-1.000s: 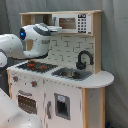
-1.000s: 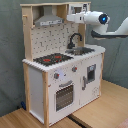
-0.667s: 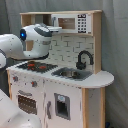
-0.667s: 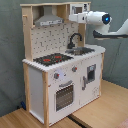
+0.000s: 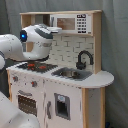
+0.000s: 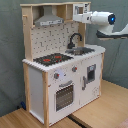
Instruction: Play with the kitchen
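The arm [image 6: 102,19] has been moved slightly away from the microwave [image 6: 80,8] of the kitchen [image 6: 60,65], standing on the table [image 6: 95,117]. Gripper state cannot be told.

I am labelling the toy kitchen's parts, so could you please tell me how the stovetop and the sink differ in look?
The stovetop is a flat black panel with red burner rings; the sink is a grey recessed basin. The sink has a curved black faucet rising behind it, while the stovetop sits under the grey hood with nothing standing on it. Both are set side by side in the same countertop of the kitchen.
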### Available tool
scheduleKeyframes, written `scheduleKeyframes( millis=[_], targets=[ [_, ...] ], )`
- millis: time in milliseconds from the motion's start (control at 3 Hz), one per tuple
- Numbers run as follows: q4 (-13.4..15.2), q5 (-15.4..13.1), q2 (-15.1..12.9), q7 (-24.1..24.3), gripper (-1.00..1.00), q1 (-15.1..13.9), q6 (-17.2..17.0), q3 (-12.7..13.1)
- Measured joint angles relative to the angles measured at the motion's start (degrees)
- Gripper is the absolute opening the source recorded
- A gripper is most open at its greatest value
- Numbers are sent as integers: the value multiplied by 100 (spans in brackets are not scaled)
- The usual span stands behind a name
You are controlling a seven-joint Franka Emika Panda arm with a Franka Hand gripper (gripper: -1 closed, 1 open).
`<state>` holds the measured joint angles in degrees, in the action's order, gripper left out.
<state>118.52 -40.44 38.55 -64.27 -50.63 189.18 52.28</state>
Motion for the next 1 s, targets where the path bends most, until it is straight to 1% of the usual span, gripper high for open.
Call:
scheduleKeyframes(
  millis=[333,667,1000],
  targets=[
    [238,0,7,-161,-100,243,368,-265],
    [428,0,-35,-262,-100,558,399,-539],
    [428,0,-35,-262,100,558,400,-539]
  ],
)
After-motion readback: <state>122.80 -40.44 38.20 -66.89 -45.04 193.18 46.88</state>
